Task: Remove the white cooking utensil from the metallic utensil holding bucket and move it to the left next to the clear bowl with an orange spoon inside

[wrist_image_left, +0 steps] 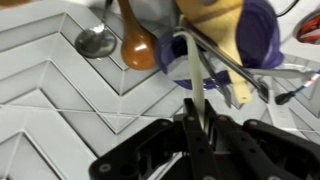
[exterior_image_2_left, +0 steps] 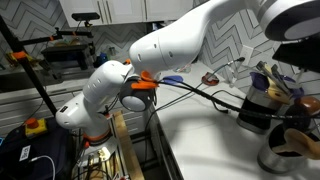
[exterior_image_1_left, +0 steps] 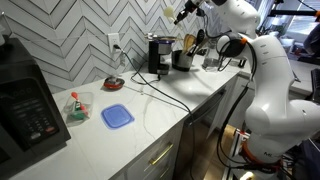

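Note:
In the wrist view my gripper (wrist_image_left: 197, 122) is shut on the thin handle of the white cooking utensil (wrist_image_left: 194, 75). The handle runs up toward the other utensils: a wooden spoon (wrist_image_left: 138, 45), a metal ladle (wrist_image_left: 95, 40) and a yellow spatula (wrist_image_left: 240, 90). In an exterior view the gripper (exterior_image_1_left: 185, 13) is high above the metallic bucket (exterior_image_1_left: 183, 59) at the far end of the counter. The bucket also shows in an exterior view (exterior_image_2_left: 285, 152). The small red dish sits by the wall, to the left of the bucket.
A black coffee maker (exterior_image_1_left: 158, 55) stands between the dish and the bucket. A blue lid (exterior_image_1_left: 117, 116), a clear container with a red and green item (exterior_image_1_left: 77, 108) and a black microwave (exterior_image_1_left: 25, 110) lie further left. Cables cross the white counter (exterior_image_1_left: 150, 110). A tiled wall is behind.

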Controlling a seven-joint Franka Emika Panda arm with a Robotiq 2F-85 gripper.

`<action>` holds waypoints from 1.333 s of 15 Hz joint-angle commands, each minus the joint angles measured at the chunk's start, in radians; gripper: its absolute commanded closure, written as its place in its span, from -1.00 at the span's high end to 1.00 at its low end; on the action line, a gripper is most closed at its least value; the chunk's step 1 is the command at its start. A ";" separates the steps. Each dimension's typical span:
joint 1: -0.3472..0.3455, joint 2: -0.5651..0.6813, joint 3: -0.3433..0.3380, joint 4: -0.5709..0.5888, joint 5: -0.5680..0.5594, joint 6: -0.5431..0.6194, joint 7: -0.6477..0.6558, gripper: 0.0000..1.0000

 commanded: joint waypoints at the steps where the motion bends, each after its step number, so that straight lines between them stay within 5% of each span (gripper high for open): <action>1: 0.043 -0.049 0.035 0.003 0.052 -0.136 -0.048 -0.95; 8: 0.229 -0.120 0.021 0.007 0.048 -0.176 -0.031 -0.95; 9: 0.211 -0.110 0.010 0.007 0.052 -0.145 -0.041 -0.80; 14: 0.247 -0.117 0.007 0.006 0.051 -0.146 -0.032 -0.80; 15: 0.262 -0.098 0.027 0.006 0.065 -0.184 -0.076 -0.95; 20: 0.391 -0.061 0.068 -0.007 0.106 -0.296 -0.103 -0.95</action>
